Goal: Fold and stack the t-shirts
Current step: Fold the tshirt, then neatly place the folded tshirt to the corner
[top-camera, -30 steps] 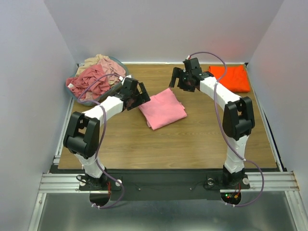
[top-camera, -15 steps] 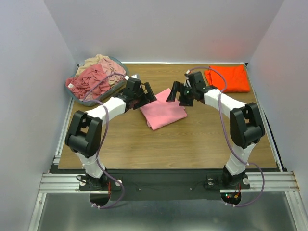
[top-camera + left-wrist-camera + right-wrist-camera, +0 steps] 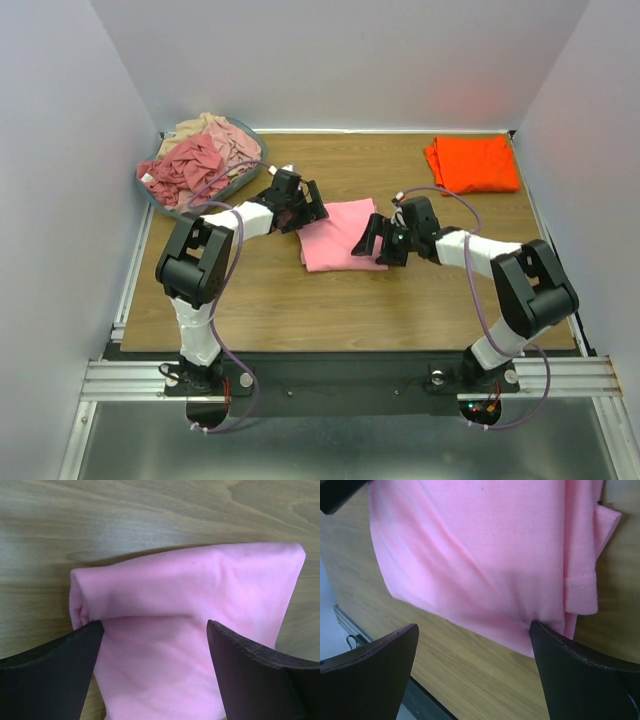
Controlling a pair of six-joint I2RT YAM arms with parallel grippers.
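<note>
- Jaws of the left gripper [image 3: 155, 630] stand wide apart, low over the far left side of the light pink t-shirt [image 3: 190, 595].
- Left wrist view: one fingertip [image 3: 92, 630] touches the rolled fold at the shirt's edge. The other finger sits over the flat pink cloth, which fills the gap between them.
- Jaws of the right gripper [image 3: 475, 630] are also wide, set at the near right edge of the same shirt.
- Right wrist view: one fingertip [image 3: 542, 630] meets the cloth at a small pucker in the edge. The other finger is over bare wood. A stitched sleeve hem shows just past the pucker.
- From above, the two grippers face each other across the shirt, left gripper [image 3: 303, 207] on its far left, right gripper [image 3: 372, 238] on its near right. Both forearms lie low, reaching inward.
- Light pink t-shirt [image 3: 335, 232] lies folded into a rough rectangle, flat on the tabletop [image 3: 300, 310] about mid-width, a little nearer the far edge than the near one.
- Bright orange t-shirt [image 3: 472, 163] lies folded flat in the far right corner, well apart from both grippers.
- Grey-blue basket [image 3: 165, 205] sits in the far left corner, heaped with crumpled dusty rose t-shirts [image 3: 195, 170] in front and a beige one [image 3: 205, 128] behind.
</note>
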